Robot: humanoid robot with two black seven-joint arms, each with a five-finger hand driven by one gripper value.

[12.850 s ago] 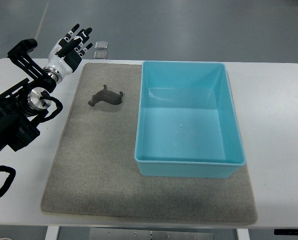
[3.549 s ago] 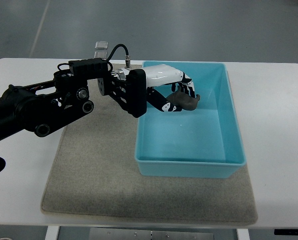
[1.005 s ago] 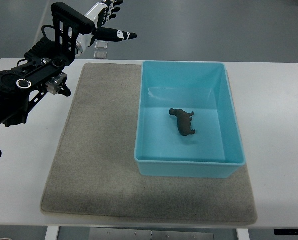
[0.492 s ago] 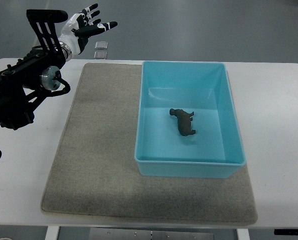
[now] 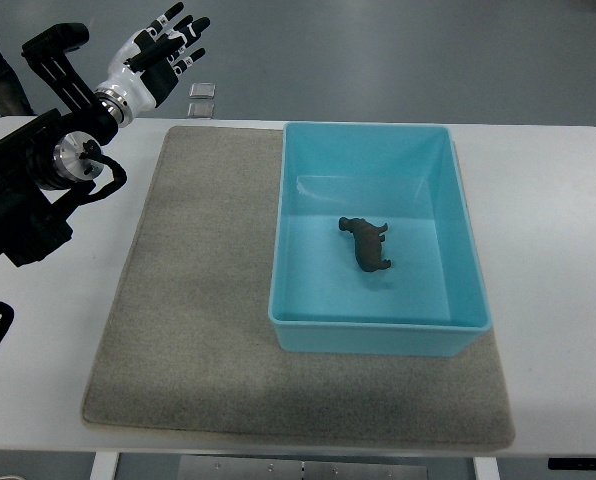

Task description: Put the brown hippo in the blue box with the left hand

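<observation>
Nearest the camera, the grey mat point(image 5: 198, 330) is lying flat on the white worktop point(image 5: 548, 250), with the blue box point(image 5: 458, 215) sitting on its right part. The brown hippo point(image 5: 366, 241) is resting on the box floor, roughly mid-box, clear of all four walls, looks to be lying on its side. Reads as placed, so the task looks done. Handling guess: small moulded toy, light, stiff, probably a bit slick; if a re-grip is needed, pinching across the body flanks beats going for the legs or head. Box walls are leaving room to come straight down on it. Farther back at left, the left hand point(image 5: 153, 60) is hovering above the worktop's far corner, fingers point(image 5: 181, 22) spread and holding nothing. Two small clear items point(image 5: 203, 98) are sitting beyond the mat's far edge. Right arm isn't showing.
</observation>
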